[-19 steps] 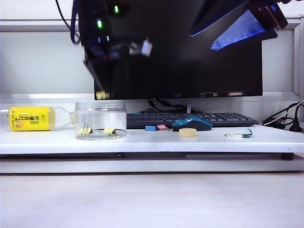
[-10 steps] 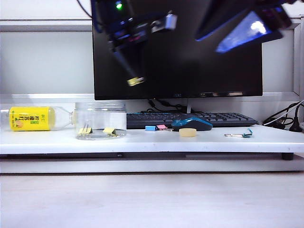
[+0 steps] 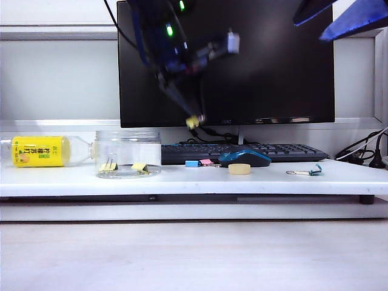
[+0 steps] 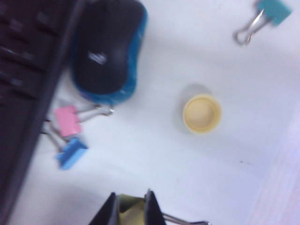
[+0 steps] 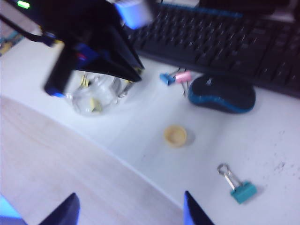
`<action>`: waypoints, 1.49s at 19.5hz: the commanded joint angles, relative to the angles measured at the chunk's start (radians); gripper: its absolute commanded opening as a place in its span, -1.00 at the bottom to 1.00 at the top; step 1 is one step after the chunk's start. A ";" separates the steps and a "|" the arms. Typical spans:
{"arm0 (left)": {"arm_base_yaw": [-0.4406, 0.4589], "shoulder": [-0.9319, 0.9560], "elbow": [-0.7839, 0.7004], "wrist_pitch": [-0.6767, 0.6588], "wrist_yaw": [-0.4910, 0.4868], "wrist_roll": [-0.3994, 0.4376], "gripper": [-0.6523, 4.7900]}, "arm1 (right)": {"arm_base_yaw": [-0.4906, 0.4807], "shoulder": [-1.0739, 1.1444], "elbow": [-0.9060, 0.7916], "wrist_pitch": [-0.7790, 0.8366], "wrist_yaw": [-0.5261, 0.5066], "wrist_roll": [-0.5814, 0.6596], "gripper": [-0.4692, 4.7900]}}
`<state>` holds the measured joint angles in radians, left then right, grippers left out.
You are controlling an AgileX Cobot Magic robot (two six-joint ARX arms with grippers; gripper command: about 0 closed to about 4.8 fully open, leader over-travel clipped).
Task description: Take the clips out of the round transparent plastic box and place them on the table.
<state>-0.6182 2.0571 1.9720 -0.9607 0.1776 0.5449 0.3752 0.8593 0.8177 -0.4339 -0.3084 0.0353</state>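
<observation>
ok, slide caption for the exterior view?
Left gripper carries a yellow clip above the table; right gripper open.

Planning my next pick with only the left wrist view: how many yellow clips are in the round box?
Observer: At least two yellow clips lie in the round transparent box; exact count unclear.
Operator: How high is my left gripper?
Observer: The left gripper, shut on a single clip, hangs well above the table, right of the box.
Operator: And the right gripper?
Observer: The right gripper is high at upper right, jaws wide open, empty.
</observation>
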 commanded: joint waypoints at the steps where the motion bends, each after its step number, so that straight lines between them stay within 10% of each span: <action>1: -0.013 0.033 0.003 0.032 0.007 -0.003 -0.68 | 0.001 -0.003 0.006 0.007 -0.008 -0.003 0.26; 16: -0.014 0.114 0.003 0.066 -0.010 -0.003 -0.40 | 0.001 0.002 0.005 -0.015 -0.009 -0.010 0.26; 19: -0.014 0.114 0.003 0.068 -0.018 -0.004 0.18 | 0.001 0.002 0.005 -0.018 -0.009 -0.010 0.26; 29: -0.017 0.074 0.109 -0.059 -0.115 -0.037 0.18 | 0.001 0.003 0.005 -0.019 -0.009 -0.010 0.26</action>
<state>-0.6315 2.1555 2.0430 -0.9802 0.0666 0.5144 0.3752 0.8627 0.8177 -0.4629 -0.3111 0.0311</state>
